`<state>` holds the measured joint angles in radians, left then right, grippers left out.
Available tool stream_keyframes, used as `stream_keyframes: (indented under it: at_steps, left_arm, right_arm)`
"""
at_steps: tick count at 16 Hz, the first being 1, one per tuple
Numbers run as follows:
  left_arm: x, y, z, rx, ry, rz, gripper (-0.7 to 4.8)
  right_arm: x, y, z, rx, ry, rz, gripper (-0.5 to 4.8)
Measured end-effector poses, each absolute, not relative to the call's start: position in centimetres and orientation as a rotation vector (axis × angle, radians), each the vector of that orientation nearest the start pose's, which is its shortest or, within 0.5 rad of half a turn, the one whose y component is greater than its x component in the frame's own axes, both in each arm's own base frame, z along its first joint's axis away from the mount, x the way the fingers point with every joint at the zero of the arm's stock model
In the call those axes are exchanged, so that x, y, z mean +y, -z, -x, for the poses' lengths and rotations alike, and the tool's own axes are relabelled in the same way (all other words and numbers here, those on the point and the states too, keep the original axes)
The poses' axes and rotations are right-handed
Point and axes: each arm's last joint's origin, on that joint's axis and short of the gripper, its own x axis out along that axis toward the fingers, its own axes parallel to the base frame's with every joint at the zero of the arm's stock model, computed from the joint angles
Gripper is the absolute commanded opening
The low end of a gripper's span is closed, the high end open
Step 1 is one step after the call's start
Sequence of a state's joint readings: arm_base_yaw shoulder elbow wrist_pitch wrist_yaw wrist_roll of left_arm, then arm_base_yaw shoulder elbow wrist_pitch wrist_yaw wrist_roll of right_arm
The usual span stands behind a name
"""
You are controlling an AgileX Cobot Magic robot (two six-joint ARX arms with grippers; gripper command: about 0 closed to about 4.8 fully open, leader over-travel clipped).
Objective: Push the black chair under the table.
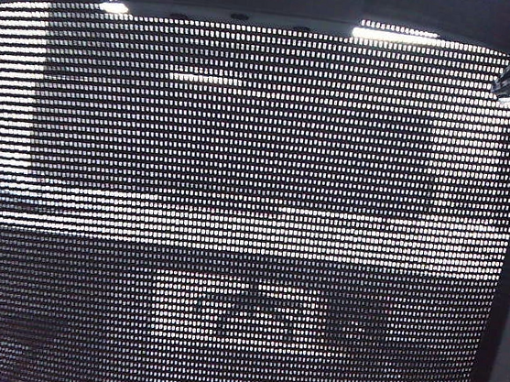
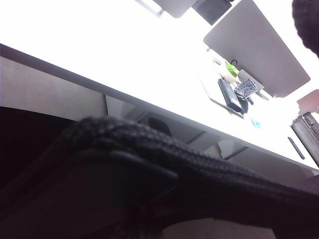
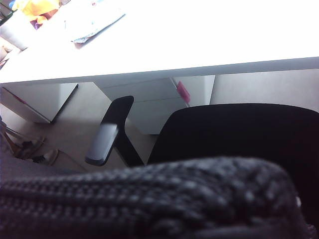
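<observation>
A: While the exterior view is filled edge to edge by the mesh back of the black chair, neither gripper shows there clearly. Only a dark bar crosses the upper right corner.

B: Jaw state, left gripper?

A: Cannot tell. The left wrist view shows no fingers, only the chair's woven black top edge pressed close under the camera. Contact itself is hidden.

B: Right gripper?

A: Same entry. No fingers visible in the right wrist view; the textured chair edge fills the foreground. Opening and grip: cannot tell.

B: Chair position relative to the table?

A: The table runs long and white just beyond the chair, with pale grey fronts below. From the right wrist, the seat and one armrest sit at the table's edge, the seat partly below its line.

B: Anything on the tabletop?

A: Dark items and papers, too washed out to identify.
</observation>
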<state>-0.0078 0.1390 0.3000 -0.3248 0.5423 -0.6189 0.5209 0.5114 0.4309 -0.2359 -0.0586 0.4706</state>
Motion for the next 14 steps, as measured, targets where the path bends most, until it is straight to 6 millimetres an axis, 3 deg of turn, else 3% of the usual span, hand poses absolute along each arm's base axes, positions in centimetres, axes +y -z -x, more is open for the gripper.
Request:
stream_keyframes:
  at_steps: [5,14]
  left_arm:
    - [-1.7,-22.3,-9.5,0.348,0.51,0.615,-0.06]
    - [-1.6,-22.5,-11.5,0.323,0.473,0.586,-0.06]
  right_arm:
    - [5.8,-24.4,-11.9,0.428,-0.467,-0.41,-0.05]
    - [6.8,-24.0,-14.8,0.41,-0.481,-0.421,-0.05]
